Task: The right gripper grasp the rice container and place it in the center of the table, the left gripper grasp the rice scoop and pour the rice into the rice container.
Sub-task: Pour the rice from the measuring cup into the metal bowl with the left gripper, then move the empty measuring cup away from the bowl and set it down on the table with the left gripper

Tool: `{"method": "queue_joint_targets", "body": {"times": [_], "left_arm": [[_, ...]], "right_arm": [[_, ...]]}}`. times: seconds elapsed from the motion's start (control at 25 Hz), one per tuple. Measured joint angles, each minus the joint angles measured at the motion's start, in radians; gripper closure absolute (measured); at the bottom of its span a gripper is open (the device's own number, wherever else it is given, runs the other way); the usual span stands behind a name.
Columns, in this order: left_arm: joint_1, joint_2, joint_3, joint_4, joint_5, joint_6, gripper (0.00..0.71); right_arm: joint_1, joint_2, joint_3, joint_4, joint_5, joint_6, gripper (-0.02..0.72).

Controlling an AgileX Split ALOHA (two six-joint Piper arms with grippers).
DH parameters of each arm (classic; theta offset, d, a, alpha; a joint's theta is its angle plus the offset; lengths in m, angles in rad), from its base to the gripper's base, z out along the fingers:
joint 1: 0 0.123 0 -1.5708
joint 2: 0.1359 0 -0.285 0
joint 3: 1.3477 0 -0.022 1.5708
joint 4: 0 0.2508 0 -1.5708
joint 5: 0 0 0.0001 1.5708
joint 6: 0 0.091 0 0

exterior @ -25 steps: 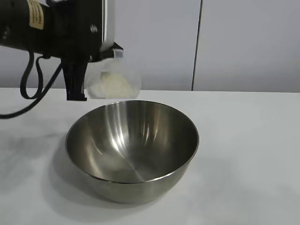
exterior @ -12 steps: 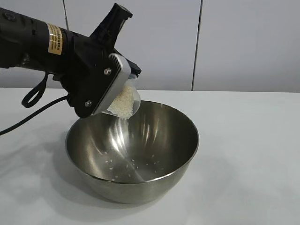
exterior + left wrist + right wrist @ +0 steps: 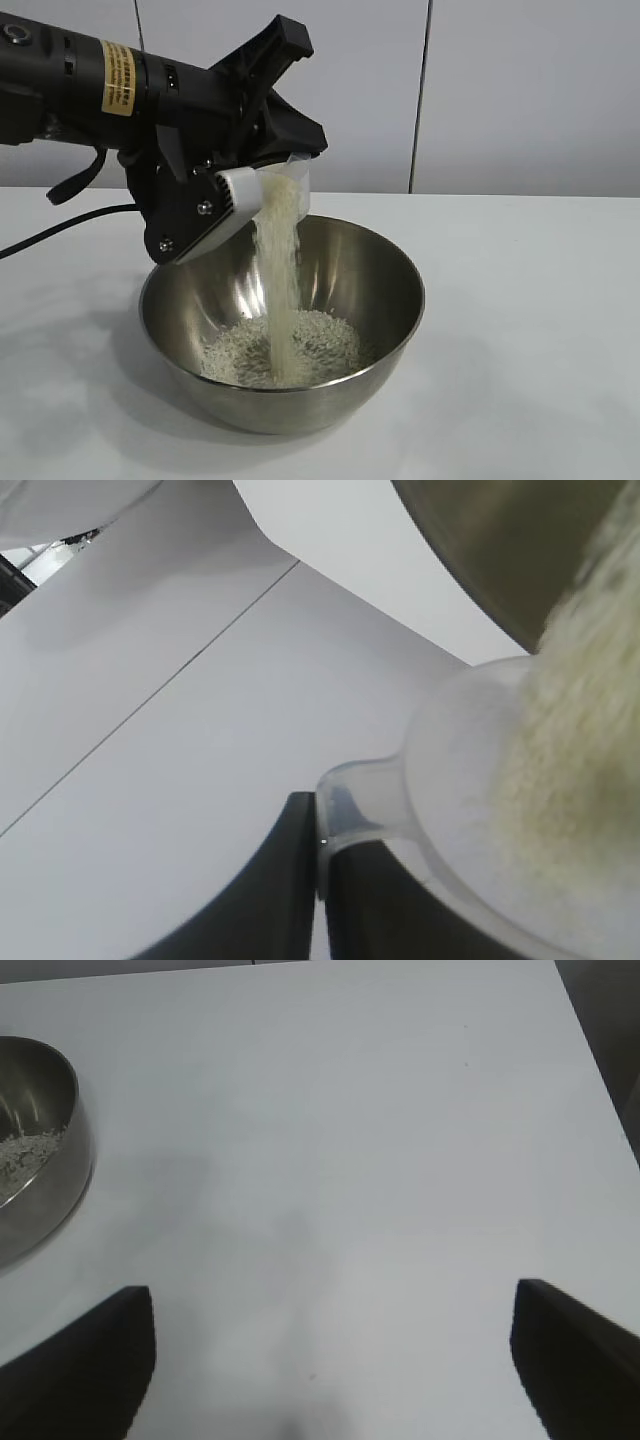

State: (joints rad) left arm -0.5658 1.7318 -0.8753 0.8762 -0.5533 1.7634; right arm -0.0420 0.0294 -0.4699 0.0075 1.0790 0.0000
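large round shiny stainless-steel rice container (image 3: pixel 282 325): lower centre of exterior frame, upright on flat plain white table (image 3: pixel 530 330); also at left edge of right wrist frame (image 3: pixel 35 1150), cut off by frame edge.

small white uncooked rice (image 3: pixel 280 345): loose whitish heap on container floor, plus a thick stream falling from scoop mouth down to heap, centre of frame. grains fill right side of left wrist frame (image 3: pixel 570 770).

small clear frosted plastic rice scoop w/ tab handle (image 3: pixel 285 190): upper centre-left, above container's rear-left rim, tipped steeply w/ mouth down, not touching the bowl. in left wrist frame (image 3: pixel 450 750), tab handle pinched between black fingers (image 3: pixel 280 890) at lower centre.

black two-fingered left gripper (image 3: pixel 265 165) w/ gold-labelled barrel, white housing, black cable: enters from upper left, angled down twd centre; claw clamped tight on scoop handle.

black right gripper w/ pointed tapering fingers (image 3: pixel 330 1360): seen in right wrist frame only; tips at lower left & lower right corners, spread wide apart, nothing between, over bare table, well apart from container.
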Motion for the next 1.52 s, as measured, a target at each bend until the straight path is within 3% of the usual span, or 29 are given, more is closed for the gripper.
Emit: {"method": "queue_joint_targets", "body": {"times": [0.44, 0.72, 0.84, 1.16, 1.32, 1.52], "left_arm": [[-0.079, 0.000, -0.003, 0.068, 0.037, 0.056, 0.702], [-0.084, 0.000, -0.003, 0.042, 0.041, -0.004, 0.702], [-0.085, 0.000, -0.003, 0.024, 0.014, -0.194, 0.702], [-0.092, 0.000, -0.003, -0.026, -0.182, -1.015, 0.702], [-0.092, 0.000, -0.003, -0.181, -0.216, -1.361, 0.702], [-0.076, -0.023, -0.003, -0.489, -0.237, -1.751, 0.702]], "right_arm": [[0.000, 0.000, 0.000, 0.000, 0.000, 0.000, 0.042], [0.000, 0.000, 0.000, 0.000, 0.001, 0.000, 0.042], [0.000, 0.000, 0.000, 0.000, 0.001, 0.000, 0.042], [0.000, 0.000, 0.000, 0.000, 0.001, 0.000, 0.042], [0.000, 0.000, 0.000, 0.000, 0.001, 0.000, 0.042], [0.000, 0.000, 0.000, 0.000, 0.001, 0.000, 0.042]]}}
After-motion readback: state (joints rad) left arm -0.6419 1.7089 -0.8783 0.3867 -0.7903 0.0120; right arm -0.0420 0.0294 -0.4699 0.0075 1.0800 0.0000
